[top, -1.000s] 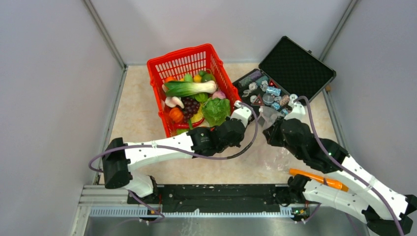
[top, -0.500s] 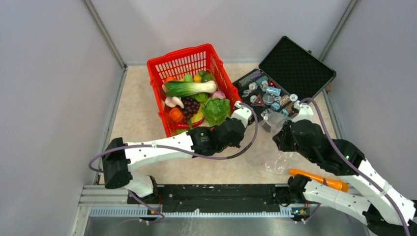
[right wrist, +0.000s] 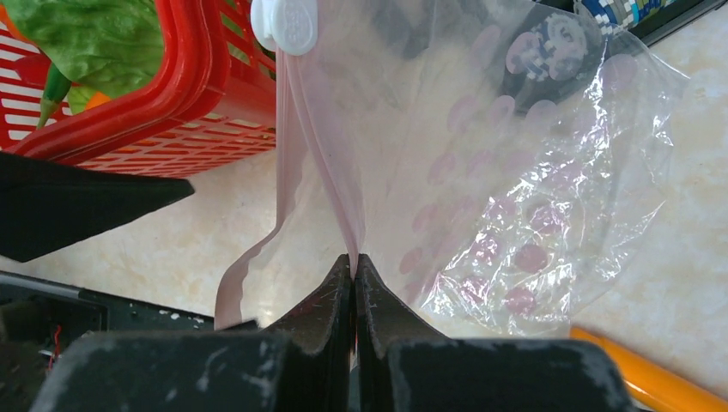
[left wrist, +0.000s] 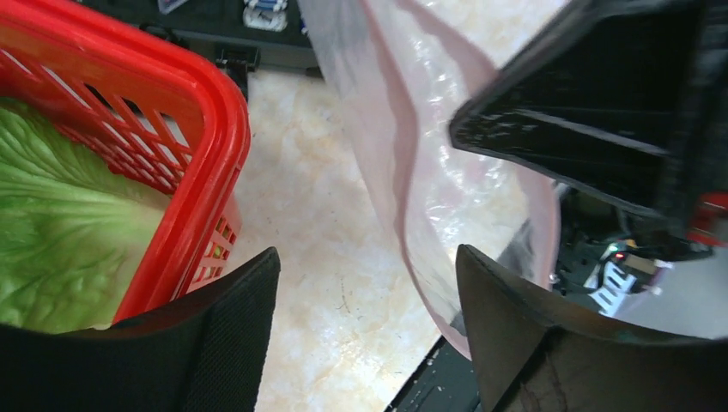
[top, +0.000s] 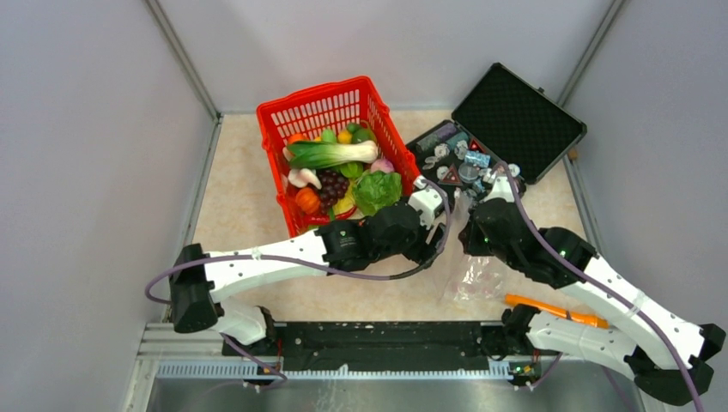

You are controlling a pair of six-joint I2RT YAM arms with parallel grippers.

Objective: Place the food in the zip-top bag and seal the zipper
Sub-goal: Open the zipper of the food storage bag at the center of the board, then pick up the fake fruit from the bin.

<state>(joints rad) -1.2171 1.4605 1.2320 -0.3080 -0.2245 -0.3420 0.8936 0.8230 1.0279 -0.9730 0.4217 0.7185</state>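
Left gripper point(left wrist: 365, 262) is spreading its jaws and shifting rightward toward the centre of the top view, nearing the zip-top bag point(top: 477, 276). Right gripper point(right wrist: 354, 262), pinching the bag's edge, is swinging back leftward, carrying the bag along.

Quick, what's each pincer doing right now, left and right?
Left pincer: open, holding nothing.
Right pincer: closed, pinching an edge of the zip-top bag.

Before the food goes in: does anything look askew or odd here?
The zip-top bag hangs crumpled, pinched at its zipper in the shut right gripper. Its other lip droops loose, and the open left gripper holds nothing.
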